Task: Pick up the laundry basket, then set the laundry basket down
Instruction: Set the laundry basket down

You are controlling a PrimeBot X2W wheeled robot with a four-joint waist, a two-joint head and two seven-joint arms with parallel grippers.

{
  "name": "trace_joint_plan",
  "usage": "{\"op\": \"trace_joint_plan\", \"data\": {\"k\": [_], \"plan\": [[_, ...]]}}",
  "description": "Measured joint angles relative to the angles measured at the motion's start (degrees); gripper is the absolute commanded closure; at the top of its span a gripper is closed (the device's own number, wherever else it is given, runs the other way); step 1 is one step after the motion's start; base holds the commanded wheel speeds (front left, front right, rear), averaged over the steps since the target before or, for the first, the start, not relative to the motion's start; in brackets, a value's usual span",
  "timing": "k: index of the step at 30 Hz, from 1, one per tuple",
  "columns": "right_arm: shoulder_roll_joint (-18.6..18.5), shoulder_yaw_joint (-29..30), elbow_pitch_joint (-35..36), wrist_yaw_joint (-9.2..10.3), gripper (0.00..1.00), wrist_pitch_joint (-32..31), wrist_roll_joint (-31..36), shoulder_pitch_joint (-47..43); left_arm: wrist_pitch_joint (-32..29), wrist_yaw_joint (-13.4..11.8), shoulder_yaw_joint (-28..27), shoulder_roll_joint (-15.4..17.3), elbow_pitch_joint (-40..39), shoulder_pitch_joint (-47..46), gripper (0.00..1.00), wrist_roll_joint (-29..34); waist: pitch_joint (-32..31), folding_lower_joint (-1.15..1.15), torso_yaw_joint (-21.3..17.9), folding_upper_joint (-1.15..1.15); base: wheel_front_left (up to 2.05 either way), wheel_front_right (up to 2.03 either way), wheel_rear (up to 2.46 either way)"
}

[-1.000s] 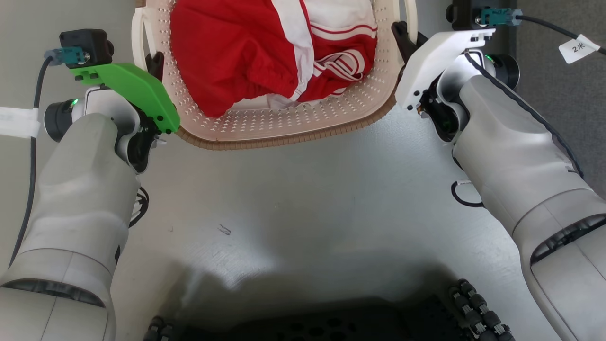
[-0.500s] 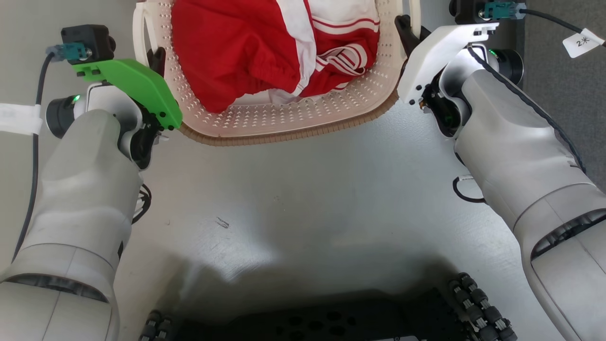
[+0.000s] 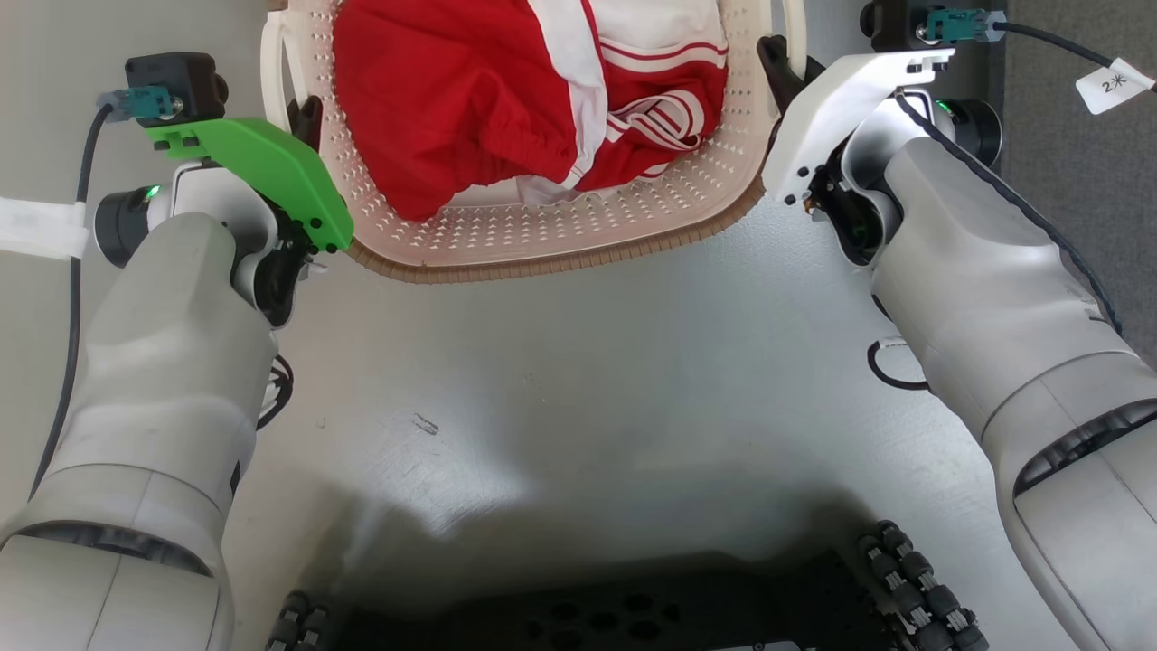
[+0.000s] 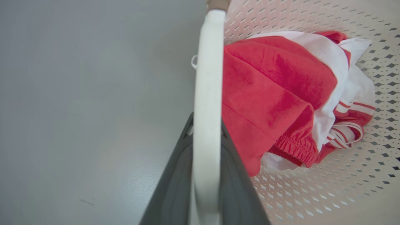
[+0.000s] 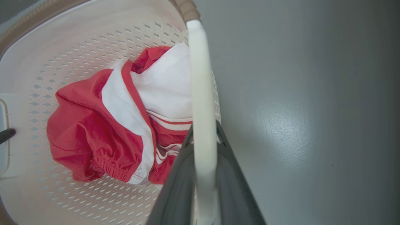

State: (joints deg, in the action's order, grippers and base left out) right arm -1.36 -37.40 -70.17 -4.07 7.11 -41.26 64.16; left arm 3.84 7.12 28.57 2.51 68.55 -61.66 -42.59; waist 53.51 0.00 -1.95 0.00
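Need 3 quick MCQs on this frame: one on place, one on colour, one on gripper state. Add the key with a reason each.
1. Where on the laundry basket is the left gripper?
A. its left handle
B. the near rim
C. the bottom

2. What colours are the clothes inside?
A. blue and grey
B. green and black
C. red and white

3. What state is the right gripper in?
A. open, clear of the basket
B. shut on the right handle
C. shut on a sleeve

Key:
1 A: the left wrist view shows a finger on each side of the white loop.
2 C: the cloth is red with white panels and stripes.
3 B: the right wrist view shows both fingers pressed against the loop.
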Motion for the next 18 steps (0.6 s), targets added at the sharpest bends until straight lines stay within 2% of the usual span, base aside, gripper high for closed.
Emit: {"op": "trace_joint_plan", "data": {"k": [11,12,13,14,15,16,17,18], "plan": [[-0.04,-0.03,-0.53,-0.80,1.00,0.26,-0.02,0.00,0.01,0.44,0.25,-0.24,0.62,-0.37,1.00,0.00,-0.19,0.00,0.36,0.00,0.00,0.00,0.00],[-0.05,-0.03,-0.55,-0.98,1.00,0.25,-0.03,0.00,0.01,0.44,0.25,-0.26,0.70,-0.45,0.69,-0.01,-0.24,0.00,0.45,0.00,0.00,0.00,0.00],[-0.05,-0.03,-0.56,-1.01,1.00,0.25,-0.05,0.00,0.01,0.44,0.25,-0.27,0.73,-0.49,0.69,-0.01,-0.26,0.00,0.49,0.00,0.00,0.00,0.00],[-0.11,-0.01,-0.58,-1.33,0.91,0.25,-0.21,0.00,0.01,0.44,0.25,-0.27,0.75,-0.54,0.51,-0.01,-0.29,0.00,0.54,0.00,0.00,0.00,0.00],[-0.29,0.02,-0.65,-1.48,0.72,0.24,-0.36,0.00,0.03,0.44,0.23,-0.20,0.88,-0.59,0.14,-0.02,-0.31,0.00,0.58,0.00,0.00,0.00,0.00],[-0.48,0.35,-0.67,-1.48,0.56,0.24,-0.80,0.00,0.23,0.44,0.24,-0.12,1.01,-0.59,0.00,-0.02,-0.33,0.00,0.62,0.00,0.00,0.00,0.00],[-0.77,0.67,-0.65,-1.49,0.22,0.24,-1.31,0.00,0.34,0.44,0.23,0.00,1.11,-0.60,0.00,-0.02,-0.34,0.00,0.65,0.00,0.00,0.00,0.00],[-1.19,0.87,-0.67,-1.77,0.00,0.21,-1.68,-0.01,0.34,0.44,0.24,0.21,1.25,-0.60,0.00,-0.03,-0.36,0.00,0.68,0.00,0.00,0.00,0.00]]}}
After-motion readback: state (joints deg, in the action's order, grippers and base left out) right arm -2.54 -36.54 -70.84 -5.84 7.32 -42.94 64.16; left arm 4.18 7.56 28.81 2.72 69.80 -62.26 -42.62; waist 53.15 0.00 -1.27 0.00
